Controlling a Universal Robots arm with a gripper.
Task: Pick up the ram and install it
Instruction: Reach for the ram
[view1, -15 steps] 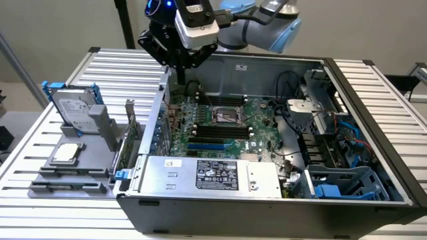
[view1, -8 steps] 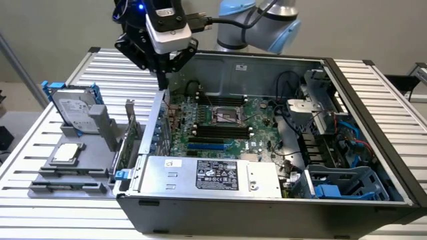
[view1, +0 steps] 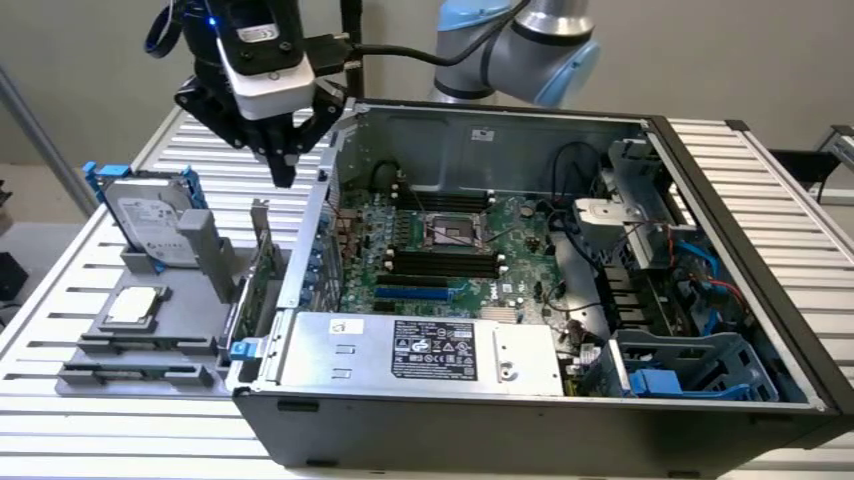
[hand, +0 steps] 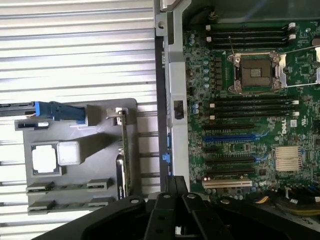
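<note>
The gripper (view1: 283, 172) hangs in the upper left of the exterior view, on the end of the pale blue and silver robot arm (view1: 534, 45); its jaws are pressed together, so the two black tips meet in one point, and they are not holding the ram (hand: 124, 150); the ram is a thin green stick standing on its long edge in the grey holder (view1: 174, 355), at the lower left of the exterior view; the jaws point down and are apart from it; in the same holder a silver hard drive (view1: 150, 225) with blue side pieces leans at the left of the frame, and a small square processor chip (view1: 134, 305) lies flat toward the lower left; the holder sits on the desk (view1: 80, 430), which is made of long silver slats; the case lies on its side with its open side up, across the middle and right of the frame; inside it is a green motherboard (view1: 527, 225) with a square silver processor socket (view1: 451, 232) near the middle of the frame; rows of long black memory slots (view1: 441, 265) lie just below the socket, and a blue slot (view1: 414, 293) lies below those; a silver power supply box (view1: 427, 350) with a black label sits in the lower middle; a blue plastic drive cage (view1: 687, 375) sits in the lower right; the ram is in the holder, not in a slot.
</note>
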